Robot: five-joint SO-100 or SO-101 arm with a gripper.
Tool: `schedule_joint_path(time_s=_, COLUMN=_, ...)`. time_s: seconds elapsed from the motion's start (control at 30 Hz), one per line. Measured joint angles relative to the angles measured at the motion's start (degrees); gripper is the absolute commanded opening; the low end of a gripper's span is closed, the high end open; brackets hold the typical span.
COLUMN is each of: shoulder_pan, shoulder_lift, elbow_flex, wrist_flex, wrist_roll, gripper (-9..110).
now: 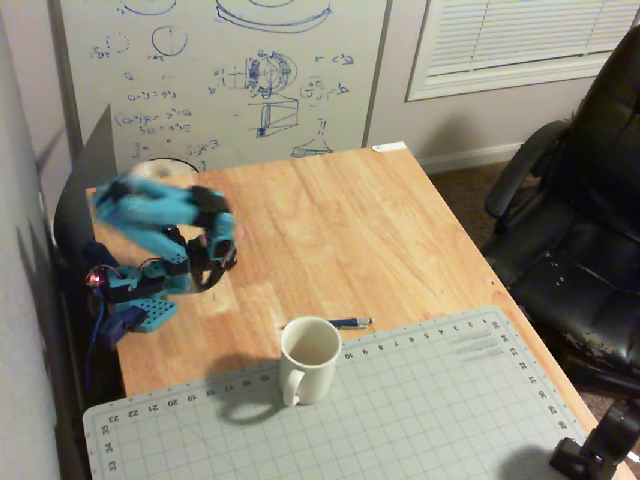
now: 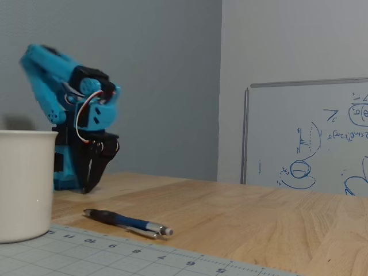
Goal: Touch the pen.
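The pen (image 1: 348, 323) is thin and dark blue with a silvery clip end. It lies on the wooden table just behind the white mug (image 1: 308, 358), at the far edge of the grey cutting mat (image 1: 420, 400). In the low fixed view the pen (image 2: 126, 223) lies flat, tip to the left, with the mug (image 2: 22, 184) at its left. The blue arm is folded at the table's left. Its black gripper (image 1: 205, 280) points down, close to the tabletop and well left of the pen. In the low view the gripper (image 2: 89, 185) looks shut and empty, behind the pen.
A whiteboard (image 1: 230, 80) leans against the wall behind the table. A black office chair (image 1: 585, 230) stands at the right. A dark clamp (image 1: 600, 450) sits at the table's front right corner. The arm's base (image 1: 135, 300) is at the table's left edge.
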Motion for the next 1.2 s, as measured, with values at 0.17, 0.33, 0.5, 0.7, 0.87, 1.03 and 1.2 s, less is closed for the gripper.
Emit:
schedule_joint_path(time_s=0.17, shoulder_pan=0.0, shoulder_lift=36.8, elbow_flex=10.0, wrist_flex=0.4, wrist_roll=0.0, gripper=1)
schedule_joint_path(time_s=0.33, shoulder_pan=0.0, shoulder_lift=41.3, elbow_flex=11.7, wrist_flex=0.6, wrist_roll=0.0, gripper=1)
schedule_joint_path(time_s=0.5, shoulder_pan=0.0, shoulder_lift=41.4, elbow_flex=11.8, wrist_flex=0.6, wrist_roll=0.0, gripper=1)
schedule_joint_path(time_s=0.7, shoulder_pan=0.0, shoulder_lift=41.4, elbow_flex=11.8, wrist_flex=0.6, wrist_roll=0.0, gripper=1)
schedule_joint_path(time_s=0.87, shoulder_pan=-0.1, shoulder_lift=41.4, elbow_flex=11.8, wrist_flex=0.6, wrist_roll=0.0, gripper=1)
schedule_joint_path(time_s=1.03, shoulder_pan=-0.1, shoulder_lift=41.4, elbow_flex=11.8, wrist_flex=0.6, wrist_roll=0.0, gripper=1)
schedule_joint_path(time_s=1.2, shoulder_pan=-0.1, shoulder_lift=41.4, elbow_flex=11.8, wrist_flex=0.6, wrist_roll=0.0, gripper=1)
